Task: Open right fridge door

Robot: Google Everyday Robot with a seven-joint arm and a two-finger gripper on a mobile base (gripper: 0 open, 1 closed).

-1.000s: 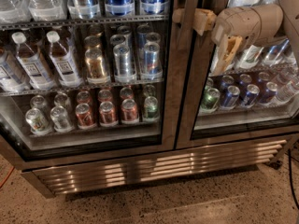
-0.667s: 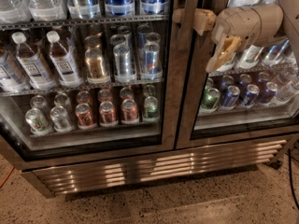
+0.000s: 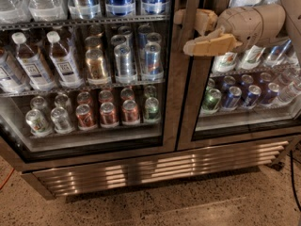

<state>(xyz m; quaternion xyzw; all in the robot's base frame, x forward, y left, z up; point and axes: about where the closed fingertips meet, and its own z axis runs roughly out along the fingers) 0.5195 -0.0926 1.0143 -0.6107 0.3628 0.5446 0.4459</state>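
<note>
Right fridge door (image 3: 190, 112), tall glass pane in brushed-steel frame, fills the right third of the frame. Its long axis is upright, leaning slightly right toward the top. The glass faces the camera, w/ the left stile next to the centre seam. The bottom rail lines up approx. w/ that of the wider left glass door (image 3: 94, 79), so it looks shut or near shut.

Beige two-finger gripper (image 3: 184, 32) sits upper right of centre, reaching in from the right edge and pointing left. Fingers are apart, one above the other, w/ nothing clamped btwn them. The door's left stile runs vertically behind the gap, w/ the tips reaching across to its left edge. Can't tell if they touch the steel.

Thru the glass: green can (image 3: 211, 100) and blue cans (image 3: 233, 98) mid-right, w/ white-labelled bottles (image 3: 225, 62) above. Steel louvred grille (image 3: 141, 168) along the bottom, speckled floor (image 3: 188, 206) below.
</note>
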